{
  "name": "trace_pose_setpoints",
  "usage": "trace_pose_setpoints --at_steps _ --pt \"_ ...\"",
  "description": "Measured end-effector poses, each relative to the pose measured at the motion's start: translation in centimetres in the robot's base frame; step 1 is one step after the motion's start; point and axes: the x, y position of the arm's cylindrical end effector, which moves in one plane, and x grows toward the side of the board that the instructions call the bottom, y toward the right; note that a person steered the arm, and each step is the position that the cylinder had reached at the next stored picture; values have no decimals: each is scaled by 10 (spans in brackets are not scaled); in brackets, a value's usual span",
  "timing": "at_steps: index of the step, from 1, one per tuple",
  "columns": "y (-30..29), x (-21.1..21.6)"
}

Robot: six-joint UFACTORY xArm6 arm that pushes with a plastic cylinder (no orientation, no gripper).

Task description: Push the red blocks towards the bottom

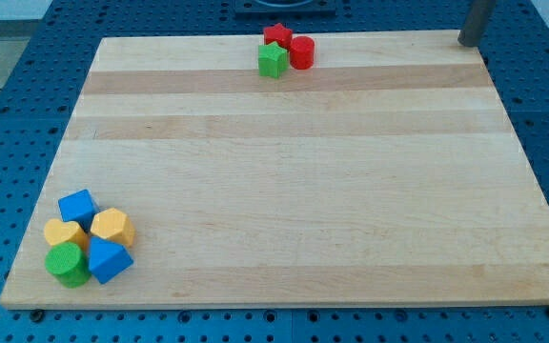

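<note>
A red star block (pixel 276 34) and a red cylinder (pixel 301 51) sit together at the top middle of the wooden board (pixel 294 181), touching a green block (pixel 273 61) just below them. My tip (pixel 468 43) is at the board's top right corner, far to the right of the red blocks and touching no block.
A cluster lies at the bottom left corner: a blue cube (pixel 78 206), two yellow blocks (pixel 65 233) (pixel 112 226), a green cylinder (pixel 67 265) and a blue block (pixel 110 260). A blue pegboard (pixel 8 124) surrounds the board.
</note>
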Motion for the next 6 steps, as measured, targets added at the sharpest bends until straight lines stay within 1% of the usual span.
trace_pose_setpoints --at_steps 3,4,5,6 --pt "0 2" --pt "-45 13" --pt "-98 103" --pt "-192 170"
